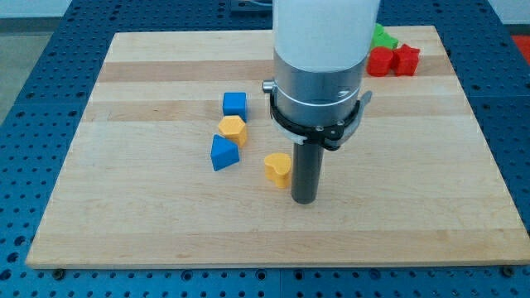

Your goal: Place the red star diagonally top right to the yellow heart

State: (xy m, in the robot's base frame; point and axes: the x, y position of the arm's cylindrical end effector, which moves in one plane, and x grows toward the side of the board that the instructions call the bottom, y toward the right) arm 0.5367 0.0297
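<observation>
While my tip (304, 201) rests beside the yellow plastic heart (278, 168), the red plastic star (406, 60) sits far off; no gripper exists.

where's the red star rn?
The red star sits near the board's top-right corner, touching a red block on its left, far from my tip.

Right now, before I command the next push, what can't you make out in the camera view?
- Green block: mostly hidden behind the arm; shape unclear.
- Red cluster at the view's top right: its left part is covered by the arm, so the block count is uncertain.
- My tip by the yellow heart: contact cannot be judged.
</observation>
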